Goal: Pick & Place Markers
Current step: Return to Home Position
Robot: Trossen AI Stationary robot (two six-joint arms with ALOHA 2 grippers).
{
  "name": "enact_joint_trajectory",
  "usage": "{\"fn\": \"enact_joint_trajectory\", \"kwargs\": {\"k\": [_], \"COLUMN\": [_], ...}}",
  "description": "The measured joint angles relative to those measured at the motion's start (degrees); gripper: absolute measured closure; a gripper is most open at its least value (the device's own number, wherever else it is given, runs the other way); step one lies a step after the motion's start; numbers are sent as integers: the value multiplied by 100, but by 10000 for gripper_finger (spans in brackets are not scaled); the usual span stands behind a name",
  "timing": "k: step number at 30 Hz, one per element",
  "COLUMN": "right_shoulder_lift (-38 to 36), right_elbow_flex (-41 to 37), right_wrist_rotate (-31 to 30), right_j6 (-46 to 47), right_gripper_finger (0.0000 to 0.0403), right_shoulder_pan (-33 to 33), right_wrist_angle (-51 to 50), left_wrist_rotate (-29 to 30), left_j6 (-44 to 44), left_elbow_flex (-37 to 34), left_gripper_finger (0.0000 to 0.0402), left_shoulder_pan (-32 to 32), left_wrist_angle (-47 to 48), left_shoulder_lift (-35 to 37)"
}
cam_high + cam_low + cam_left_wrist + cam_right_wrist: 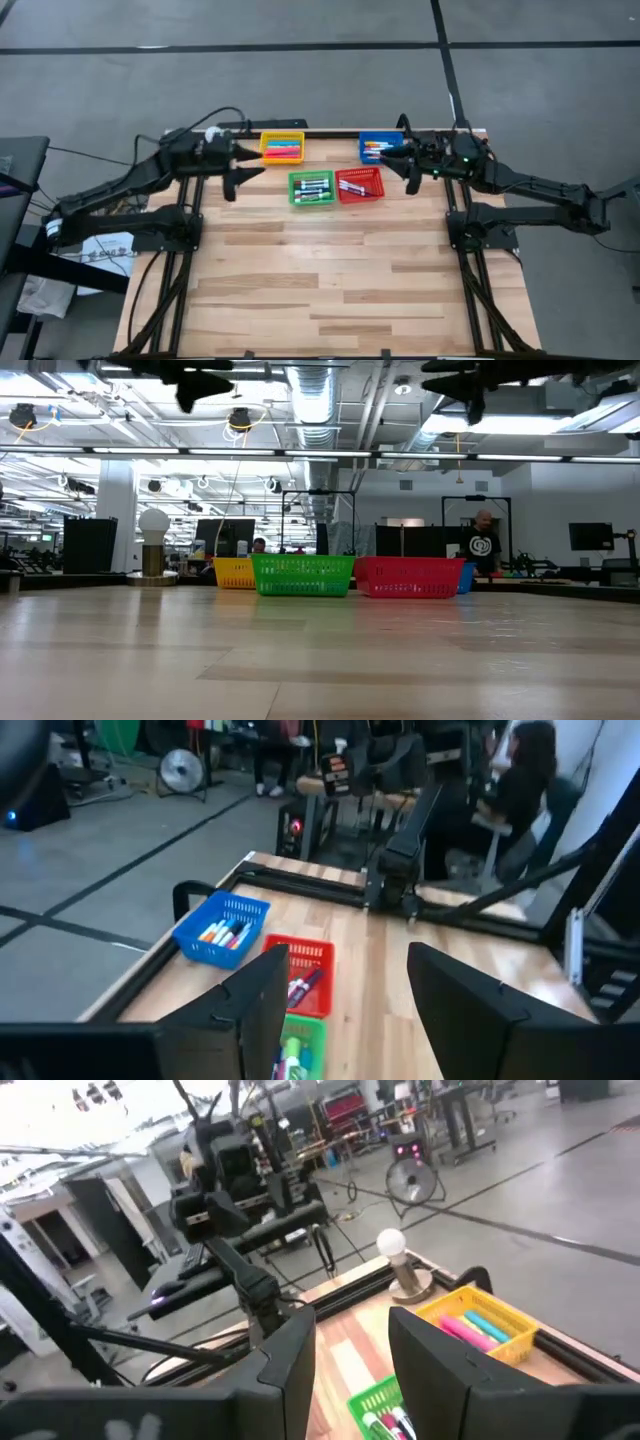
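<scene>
The markers lie in four small mesh baskets near the table's far edge. Pink, orange and teal ones fill the yellow basket [282, 148] [480, 1323]. The blue basket [377, 148] [222, 928] holds red and orange ones. Dark and white ones lie in the green basket [312, 187] and the red basket [359, 184] [304, 976]. My left gripper [246, 168] [345, 1020] is open, high in the air left of the green basket. My right gripper [399, 166] [352, 1370] is mostly shut, equally high, right of the red basket.
A white globe on a round base [212, 132] [153, 543] stands at the table's far left corner. Bare planks [330, 280] stretch from the baskets to the near edge. Both grippers [198, 388] [470, 390] hang well above basket height. A person [482, 545] stands in the room behind.
</scene>
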State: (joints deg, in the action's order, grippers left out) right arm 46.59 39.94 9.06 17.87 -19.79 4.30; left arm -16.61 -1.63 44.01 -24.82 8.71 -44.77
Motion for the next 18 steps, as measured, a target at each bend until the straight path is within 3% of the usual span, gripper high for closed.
{"fn": "enact_joint_trajectory", "kwargs": {"k": [10, 18], "right_shoulder_lift": [-1845, -3176], "right_elbow_flex": [-1346, -2302], "right_wrist_rotate": [-41, -201], "right_j6": [305, 612], "right_gripper_finger": [285, 285], "right_shoulder_pan": [111, 496], "right_wrist_angle": [623, 971], "left_wrist_rotate": [51, -34], "left_j6": [-1368, -1541], "left_elbow_flex": [-1669, -2659], "left_gripper_finger": [198, 198], "left_shoulder_pan": [-2, 257], "left_wrist_angle": [-930, -1636], "left_shoulder_lift": [2053, 3093]}}
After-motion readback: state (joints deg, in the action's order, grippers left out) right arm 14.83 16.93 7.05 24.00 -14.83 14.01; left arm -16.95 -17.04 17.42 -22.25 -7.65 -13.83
